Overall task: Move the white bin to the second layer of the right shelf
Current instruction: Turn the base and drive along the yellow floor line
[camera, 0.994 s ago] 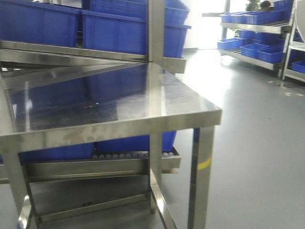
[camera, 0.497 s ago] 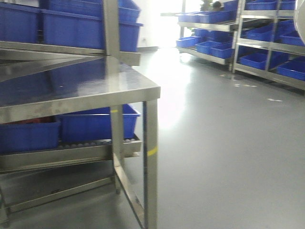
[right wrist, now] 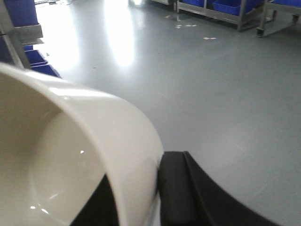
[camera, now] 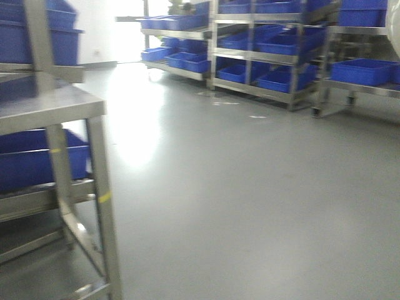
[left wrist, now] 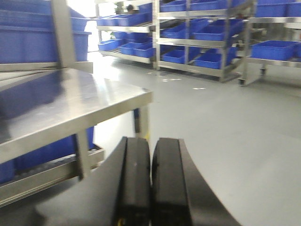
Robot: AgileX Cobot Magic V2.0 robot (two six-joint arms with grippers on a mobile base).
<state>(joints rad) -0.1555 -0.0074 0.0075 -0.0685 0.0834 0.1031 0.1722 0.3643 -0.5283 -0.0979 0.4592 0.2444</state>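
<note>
- White bin [right wrist: 70, 141]: cream, glossy plastic with a rounded wall and a smooth hollow interior. It is held apart from the counter [left wrist: 70, 103], to the counter's right, above the grey sheened floor [right wrist: 211, 94].
- Right end effector [right wrist: 136, 188]: black fingers [right wrist: 188, 188] clamp the bin's wall at the rim.
- Left end effector [left wrist: 150, 179]: curved black fingers pressed together with nothing between them, just right of the counter's brushed-steel corner.
- Blue crates [camera: 365, 70]: on steel racks well beyond the counter.

A shiny steel table [camera: 56, 103] stands at the left, a blue crate [camera: 37, 164] beneath it; more blue crates [camera: 362, 70] fill far racks [camera: 212, 44] across the glossy grey floor [camera: 250, 206]
</note>
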